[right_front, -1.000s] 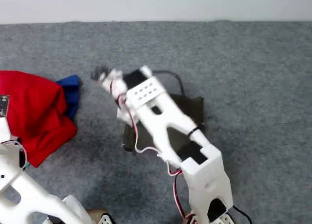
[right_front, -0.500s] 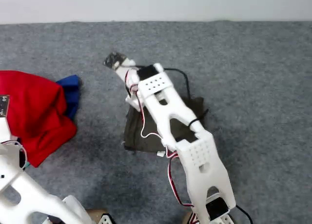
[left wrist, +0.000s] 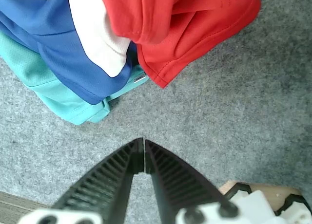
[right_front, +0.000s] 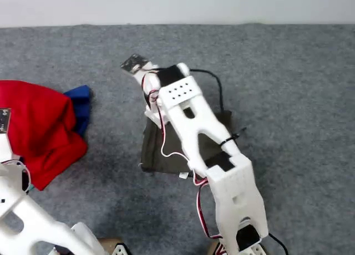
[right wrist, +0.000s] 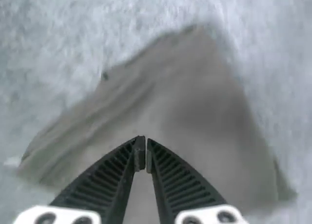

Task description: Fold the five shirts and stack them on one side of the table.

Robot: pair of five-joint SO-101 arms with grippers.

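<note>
A folded dark olive shirt (right_front: 161, 149) lies on the grey carpet mid-table, partly under the right arm (right_front: 191, 119). In the right wrist view the same dark shirt (right wrist: 195, 121) looks blurred, and my right gripper (right wrist: 142, 141) is shut just above it with nothing between its fingers. At the left edge lies a stack with a red shirt (right_front: 39, 125) on top and a blue shirt (right_front: 80, 97) showing behind. The left wrist view shows that stack as red (left wrist: 185, 19), white (left wrist: 95, 29), blue (left wrist: 53, 53) and teal (left wrist: 58, 95) shirts. My left gripper (left wrist: 144, 143) is shut over bare carpet, apart from the stack.
The left arm's white base (right_front: 28, 222) stands at the front left corner. Grey carpet (right_front: 288, 88) covers the table, with open room to the right and at the back. A pale wall (right_front: 177, 5) runs behind the far edge.
The right arm's wrist has swung from the left toward the back and right, uncovering more of the dark shirt's left side. The left arm and the stack have not moved.
</note>
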